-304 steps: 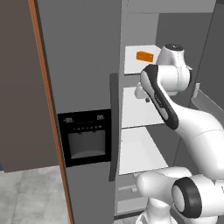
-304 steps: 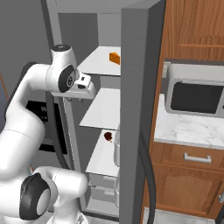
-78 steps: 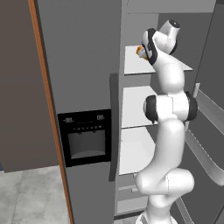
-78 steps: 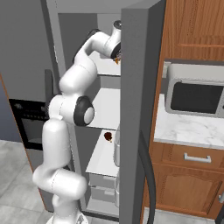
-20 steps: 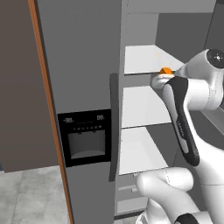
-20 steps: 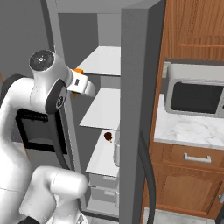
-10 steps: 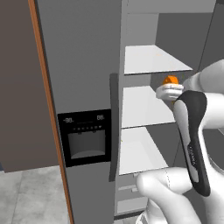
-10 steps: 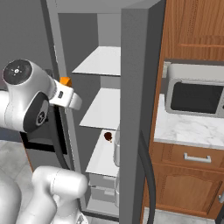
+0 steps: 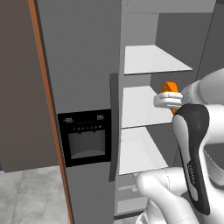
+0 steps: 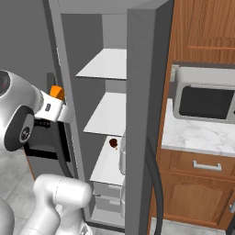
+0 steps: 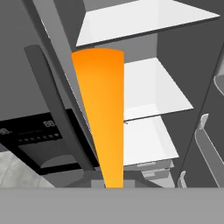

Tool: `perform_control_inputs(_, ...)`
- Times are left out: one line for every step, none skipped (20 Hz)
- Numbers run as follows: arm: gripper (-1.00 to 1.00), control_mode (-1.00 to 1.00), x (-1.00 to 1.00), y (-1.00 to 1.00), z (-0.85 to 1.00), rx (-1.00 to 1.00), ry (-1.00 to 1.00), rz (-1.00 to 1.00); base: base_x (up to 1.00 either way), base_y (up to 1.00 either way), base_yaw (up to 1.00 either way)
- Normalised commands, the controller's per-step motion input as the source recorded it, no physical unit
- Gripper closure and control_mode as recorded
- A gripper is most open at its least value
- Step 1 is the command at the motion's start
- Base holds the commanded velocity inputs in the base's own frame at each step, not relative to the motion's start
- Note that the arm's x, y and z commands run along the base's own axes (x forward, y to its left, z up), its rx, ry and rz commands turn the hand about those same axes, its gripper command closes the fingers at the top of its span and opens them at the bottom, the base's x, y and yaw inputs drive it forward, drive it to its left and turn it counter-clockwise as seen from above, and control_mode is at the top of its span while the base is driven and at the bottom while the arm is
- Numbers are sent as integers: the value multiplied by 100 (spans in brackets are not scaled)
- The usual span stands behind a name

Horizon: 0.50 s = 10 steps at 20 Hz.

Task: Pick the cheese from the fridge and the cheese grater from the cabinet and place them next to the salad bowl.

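The cheese (image 9: 169,87) is a small orange wedge pinched in my gripper (image 9: 169,95), which is shut on it just outside the open fridge (image 9: 87,65), level with its middle white shelf (image 9: 140,105). From the right base, the cheese (image 10: 57,92) pokes up from the gripper (image 10: 58,99) left of the shelves. In the hand view the cheese (image 11: 103,113) stands tall in front of the fridge interior. The brown wooden cabinet (image 10: 204,27) hangs at the upper right. The cheese grater and the salad bowl are out of view.
The fridge's shut left door carries a black dispenser panel (image 9: 85,138). Its open right door (image 10: 142,101) stands between the shelves and a microwave (image 10: 206,101) on a marble counter (image 10: 193,135), above a wooden drawer (image 10: 206,166). A small dark item (image 10: 113,143) sits on a lower shelf.
The arm has drawn back out of the fridge, carrying the cheese lower and nearer the base. The gripper has stayed shut on it.
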Motion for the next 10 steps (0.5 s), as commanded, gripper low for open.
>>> perform_control_inputs(100,-100,0,0,0,0,0,0,0,0,0)
perform_control_inputs(100,-100,0,0,0,0,0,0,0,0,0)
perform_control_inputs(100,-100,0,0,0,0,0,0,0,0,0)
perform_control_inputs(100,-100,0,0,0,0,0,0,0,0,0)
perform_control_inputs(100,-100,0,0,0,0,0,0,0,0,0)
perform_control_inputs(100,-100,0,0,0,0,0,0,0,0,0)
perform_control_inputs(100,-100,0,0,0,0,0,0,0,0,0)
perform_control_inputs(100,-100,0,0,0,0,0,0,0,0,0)
perform_control_inputs(100,-100,0,0,0,0,0,0,0,0,0)
perform_control_inputs(100,-100,0,0,0,0,0,0,0,0,0)
